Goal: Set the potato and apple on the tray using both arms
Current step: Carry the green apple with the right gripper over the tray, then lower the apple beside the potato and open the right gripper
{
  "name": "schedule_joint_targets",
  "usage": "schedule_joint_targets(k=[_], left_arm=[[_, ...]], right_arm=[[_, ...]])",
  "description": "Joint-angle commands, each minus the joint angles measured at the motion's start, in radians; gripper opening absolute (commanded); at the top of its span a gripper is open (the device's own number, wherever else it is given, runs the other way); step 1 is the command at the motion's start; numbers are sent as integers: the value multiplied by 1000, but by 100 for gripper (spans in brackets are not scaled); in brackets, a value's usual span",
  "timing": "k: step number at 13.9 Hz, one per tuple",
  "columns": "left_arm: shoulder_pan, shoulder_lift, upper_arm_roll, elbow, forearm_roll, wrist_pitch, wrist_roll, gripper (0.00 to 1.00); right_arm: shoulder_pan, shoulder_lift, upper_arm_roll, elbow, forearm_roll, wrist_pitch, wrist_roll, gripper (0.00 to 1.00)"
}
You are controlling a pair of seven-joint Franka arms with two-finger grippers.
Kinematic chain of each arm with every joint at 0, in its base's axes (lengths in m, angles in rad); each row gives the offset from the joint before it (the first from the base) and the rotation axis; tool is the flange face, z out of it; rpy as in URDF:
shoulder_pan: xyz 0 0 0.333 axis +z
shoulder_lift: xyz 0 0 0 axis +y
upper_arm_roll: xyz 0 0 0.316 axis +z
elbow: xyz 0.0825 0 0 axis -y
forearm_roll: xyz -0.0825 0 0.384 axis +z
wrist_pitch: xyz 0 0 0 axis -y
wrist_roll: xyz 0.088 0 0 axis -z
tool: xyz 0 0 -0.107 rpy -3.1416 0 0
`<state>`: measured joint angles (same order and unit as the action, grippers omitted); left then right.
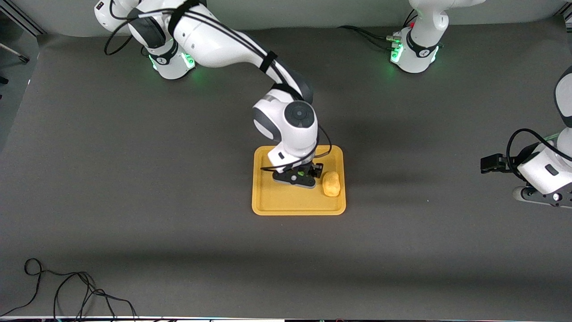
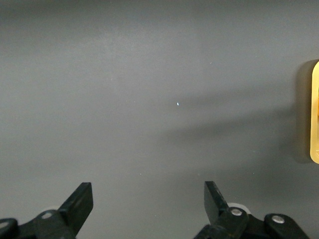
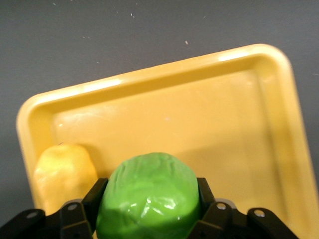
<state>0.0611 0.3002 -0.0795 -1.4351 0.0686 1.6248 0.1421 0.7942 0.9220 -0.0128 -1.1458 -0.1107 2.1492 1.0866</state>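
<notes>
The right gripper (image 3: 149, 219) is clamped on the apple (image 3: 147, 196), one black finger (image 3: 92, 199) pressed against each side of the green ball. It hangs low over the tray (image 1: 268, 203), roughly over the tray's middle; whether the apple already touches the tray floor I cannot tell. In the front view only a speck of green (image 1: 300, 173) shows under the wrist, the arm (image 1: 223, 40) reaching in from its base at the top of the scene.

The potato (image 1: 331, 184) lies in the tray, just beside the right gripper (image 1: 298, 176), on the side toward the left arm's end of the table and close against the rim there. In the right wrist view the yellow lump (image 3: 62, 174) sits next to the apple, apart from it.

The left gripper (image 2: 149, 201) waits well off the tray over bare table near the left arm's end, its fingers (image 2: 82, 199) spread wide with nothing between them; a sliver of the tray's edge (image 2: 315, 114) shows in its view.

The table (image 1: 134, 179) is covered in a dark grey mat. A loose black cable (image 1: 67, 290) curls on it near the front camera, toward the right arm's end. Both bases glow green.
</notes>
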Motion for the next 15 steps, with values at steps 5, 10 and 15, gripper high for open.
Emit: schedule_joint_targets(k=[5,10,15], left_arm=[[-3,-15,0,-7,-3,4,14,99],[-9,-16,0,-7,4,-2,13,99],[-33,-21,-5,-4,3,-13,-3,99]], right_arm=[[2,66,-32,-26,-23,106,18,60],[-18,57,-30,-14,-17,104,12,100],[-20,-107,-27,84,-1,-229,4,100]])
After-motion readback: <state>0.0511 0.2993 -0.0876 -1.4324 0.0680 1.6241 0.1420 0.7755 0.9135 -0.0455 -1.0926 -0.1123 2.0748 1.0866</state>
